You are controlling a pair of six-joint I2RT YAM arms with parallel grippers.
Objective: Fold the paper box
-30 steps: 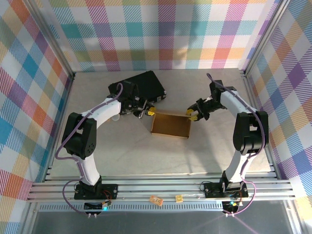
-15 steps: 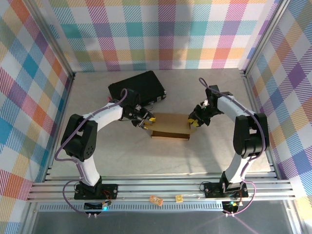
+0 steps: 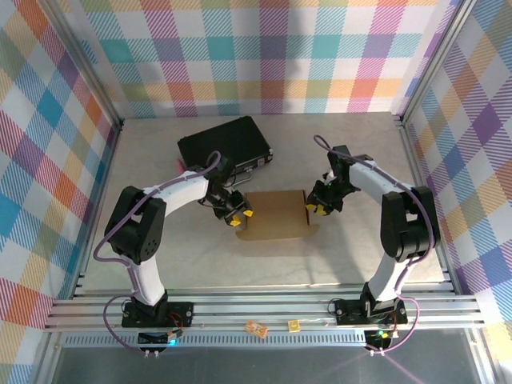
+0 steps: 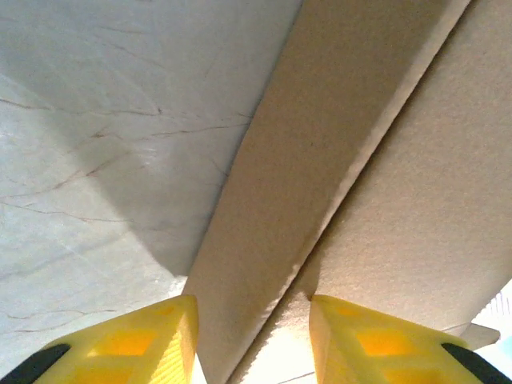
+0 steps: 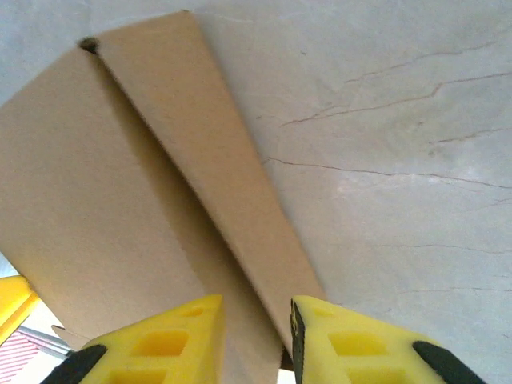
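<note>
I see the plain brown cardboard paper box (image 3: 274,214) as matt and fibrous; the pale marbled table (image 3: 200,256) looks smooth, faintly veined.

Left gripper (image 3: 238,218) at the paper box's (image 3: 276,220) left edge, jaws parted astride the wall. Right gripper (image 3: 314,208) at its right edge, jaws narrowly apart; grip unclear.

One paper box (image 3: 276,216), one black case (image 3: 228,142), two arms (image 3: 180,188) (image 3: 396,192), four yellow fingers (image 4: 120,344)
</note>
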